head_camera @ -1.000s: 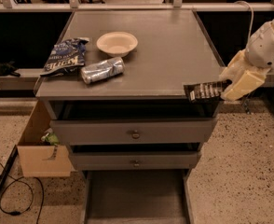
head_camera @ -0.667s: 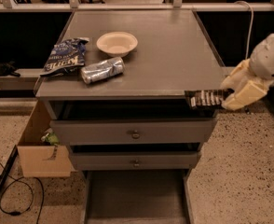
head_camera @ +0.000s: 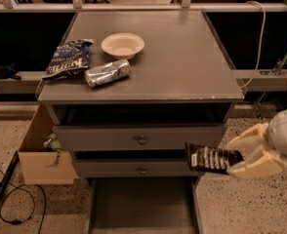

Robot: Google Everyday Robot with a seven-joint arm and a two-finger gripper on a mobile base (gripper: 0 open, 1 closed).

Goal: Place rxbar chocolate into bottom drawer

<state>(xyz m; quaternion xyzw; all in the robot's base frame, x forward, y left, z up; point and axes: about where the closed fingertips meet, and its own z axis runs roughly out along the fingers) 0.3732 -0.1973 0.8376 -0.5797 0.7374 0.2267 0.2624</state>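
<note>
The rxbar chocolate point(head_camera: 212, 158), a flat black wrapper with white lettering, is held in my gripper point(head_camera: 238, 155) at the right front of the cabinet, level with the second drawer. The cream fingers point(head_camera: 253, 165) are shut on its right end and the bar points left. The bottom drawer point(head_camera: 142, 204) is pulled open below and to the left of the bar, and its grey floor is bare.
On the cabinet top point(head_camera: 182, 57) lie a dark-blue chip bag point(head_camera: 68, 58), a crushed can point(head_camera: 107, 73) and a cream bowl point(head_camera: 122, 45). Two shut drawers with round knobs point(head_camera: 142, 140) sit above the open one. A cardboard box point(head_camera: 43, 152) stands at the left.
My gripper has come down with the rxbar from the level of the cabinet top to the front of the second drawer, above the open bottom drawer.
</note>
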